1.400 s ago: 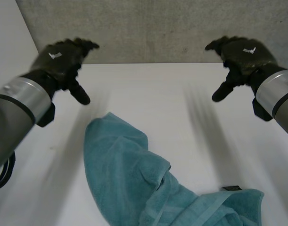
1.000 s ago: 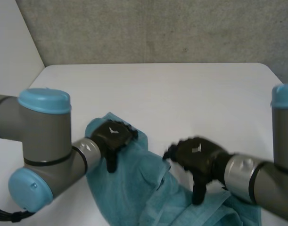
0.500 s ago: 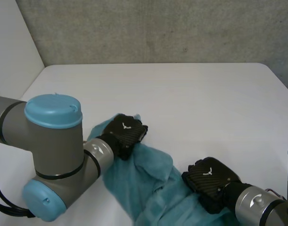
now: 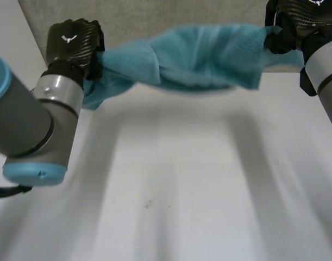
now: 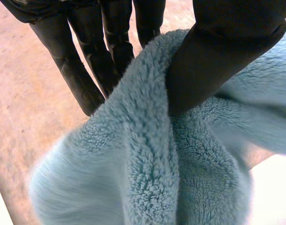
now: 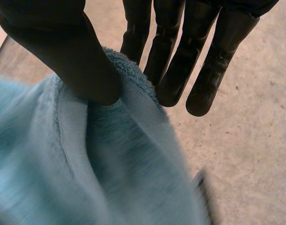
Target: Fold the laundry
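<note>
A teal towel point(image 4: 193, 54) hangs stretched in the air between my two hands, high above the white table point(image 4: 171, 179). My left hand point(image 4: 73, 46) is shut on the towel's left end; in the left wrist view the thumb point(image 5: 217, 61) presses the fluffy cloth point(image 5: 147, 159) against the fingers point(image 5: 82, 70). My right hand point(image 4: 301, 19) is shut on the right end; in the right wrist view the thumb point(image 6: 68, 51) pinches the towel's hemmed edge point(image 6: 86, 164) against the fingers point(image 6: 180, 56). The middle of the towel is bunched and sags a little.
A grey wall point(image 4: 155, 19) stands behind the table's far edge. A white side wall point(image 4: 13, 60) rises at the left. A small dark speck point(image 4: 148, 204) marks the tabletop.
Both hands came down onto the towel on the table, closed on it, and have lifted it up and apart; it now hangs stretched between them.
</note>
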